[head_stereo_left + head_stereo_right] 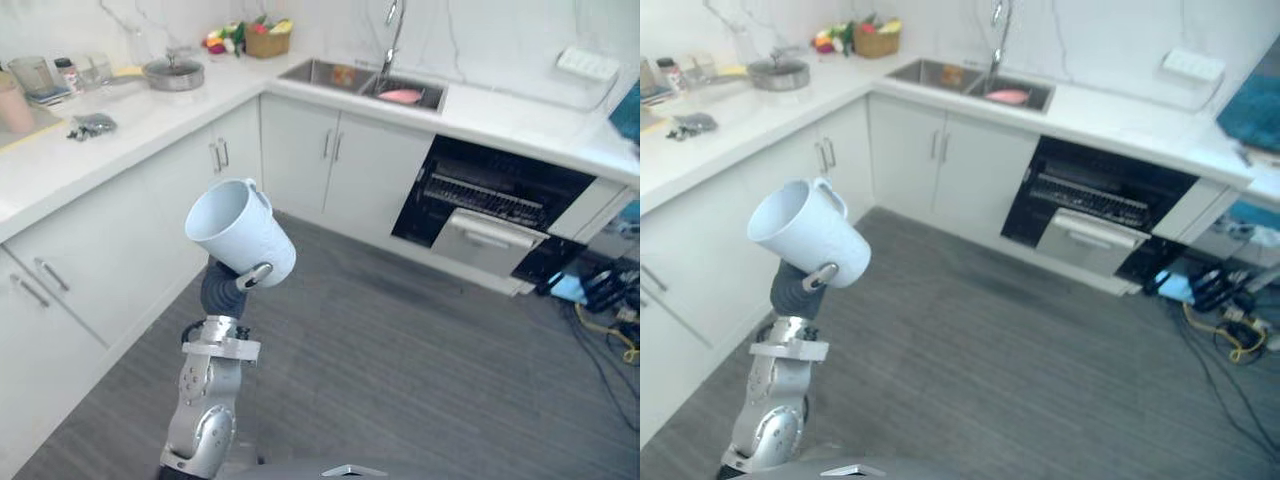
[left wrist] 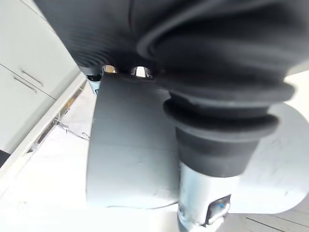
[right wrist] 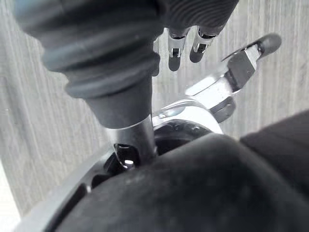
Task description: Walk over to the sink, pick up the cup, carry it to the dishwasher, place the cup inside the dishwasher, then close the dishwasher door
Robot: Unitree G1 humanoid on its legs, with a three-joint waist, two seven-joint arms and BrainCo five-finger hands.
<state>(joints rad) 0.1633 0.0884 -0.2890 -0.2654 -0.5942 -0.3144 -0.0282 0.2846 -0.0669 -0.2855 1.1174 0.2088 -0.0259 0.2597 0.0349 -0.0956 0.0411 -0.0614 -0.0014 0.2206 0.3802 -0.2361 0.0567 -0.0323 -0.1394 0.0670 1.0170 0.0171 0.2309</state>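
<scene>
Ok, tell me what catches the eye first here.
A white cup, tilted, held up over the floor in the left hand, centre-left of the head view. Behind it the dishwasher stands open under the counter, right of the sink. The right hand hangs open over the floor.

Silver-grey arm [image 1: 205,425], dark-ribbed left hand [image 1: 222,290]
</scene>
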